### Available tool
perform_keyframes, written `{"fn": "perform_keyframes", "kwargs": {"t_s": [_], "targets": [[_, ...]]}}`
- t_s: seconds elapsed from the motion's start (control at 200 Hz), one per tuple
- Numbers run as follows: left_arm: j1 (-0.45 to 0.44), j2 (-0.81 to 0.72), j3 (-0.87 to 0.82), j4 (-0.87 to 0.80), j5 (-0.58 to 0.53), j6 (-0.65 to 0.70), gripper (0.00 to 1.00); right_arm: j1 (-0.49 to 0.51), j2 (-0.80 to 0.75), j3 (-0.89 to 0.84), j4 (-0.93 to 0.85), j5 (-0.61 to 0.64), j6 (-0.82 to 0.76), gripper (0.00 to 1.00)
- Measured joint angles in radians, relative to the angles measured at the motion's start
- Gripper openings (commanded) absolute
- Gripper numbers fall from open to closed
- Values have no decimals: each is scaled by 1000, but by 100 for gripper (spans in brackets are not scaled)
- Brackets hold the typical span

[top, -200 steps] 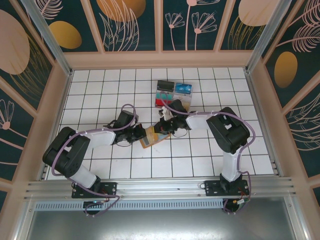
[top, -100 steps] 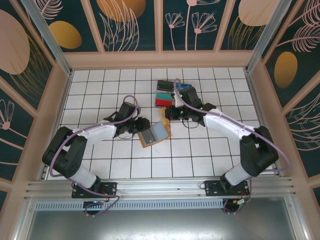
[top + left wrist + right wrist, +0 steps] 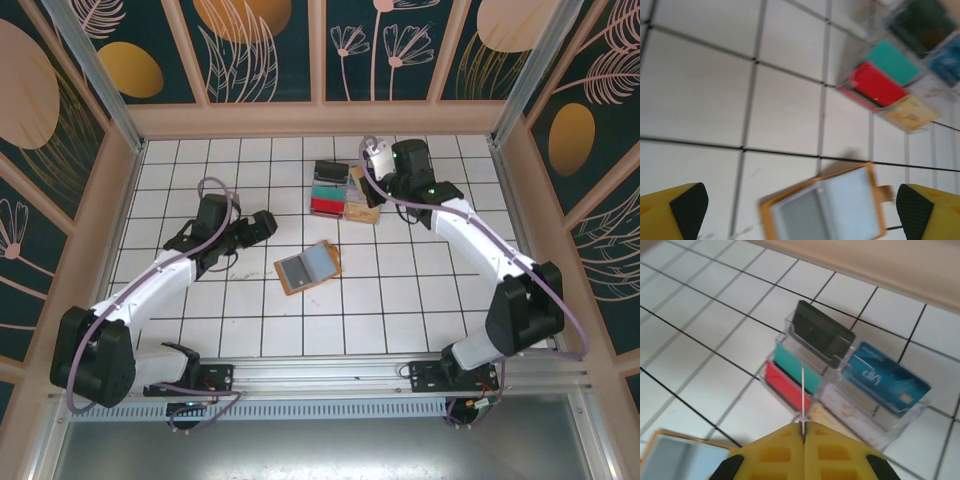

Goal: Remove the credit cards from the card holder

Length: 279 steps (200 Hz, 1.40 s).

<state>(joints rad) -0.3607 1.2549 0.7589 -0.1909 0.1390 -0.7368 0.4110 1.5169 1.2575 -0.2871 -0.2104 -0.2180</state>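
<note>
Right wrist: right gripper (image 3: 803,427) pinches credit card (image 3: 802,390) edge-on, probably bound for clear organiser (image 3: 879,432); left gripper (image 3: 800,207) wide, empty.

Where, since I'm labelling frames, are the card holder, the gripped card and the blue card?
card holder (image 3: 308,268): top external view, its open inside.
gripped card (image 3: 802,390): right wrist view, its thin edge.
blue card (image 3: 886,378): right wrist view, its printed face.

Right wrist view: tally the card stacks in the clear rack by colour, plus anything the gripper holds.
Black stack: 1
Teal stack: 1
Red stack: 1
Blue stack: 1
White stack: 1
Gold stack: 1
Card edge-on in right gripper: 1
Total: 7
</note>
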Motion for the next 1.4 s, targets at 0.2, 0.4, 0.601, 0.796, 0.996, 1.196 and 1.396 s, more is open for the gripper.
{"fn": "perform_keyframes", "kwargs": {"t_s": [0.2, 0.4, 0.601, 0.796, 0.996, 1.196, 1.396], "targets": [[14, -38, -96, -31, -29, 0, 99, -50, 124, 106, -89, -34, -282, 0], [14, -53, -134, -30, -43, -6, 99, -55, 218, 164, -216, -82, -568, 0], [14, -55, -145, -27, -37, -8, 99, -56, 343, 280, -347, -78, -713, 0], [14, -51, -145, -11, -10, -8, 98, -49, 436, 348, -424, -51, -747, 0], [14, -20, -146, 16, 20, -8, 99, -40, 441, 348, -445, -28, -778, 0], [15, -6, -146, 24, 41, -8, 99, -28, 477, 354, -447, 15, -816, 0], [15, -3, -148, 31, 48, -8, 99, -19, 502, 357, -442, 47, -840, 0]]}}
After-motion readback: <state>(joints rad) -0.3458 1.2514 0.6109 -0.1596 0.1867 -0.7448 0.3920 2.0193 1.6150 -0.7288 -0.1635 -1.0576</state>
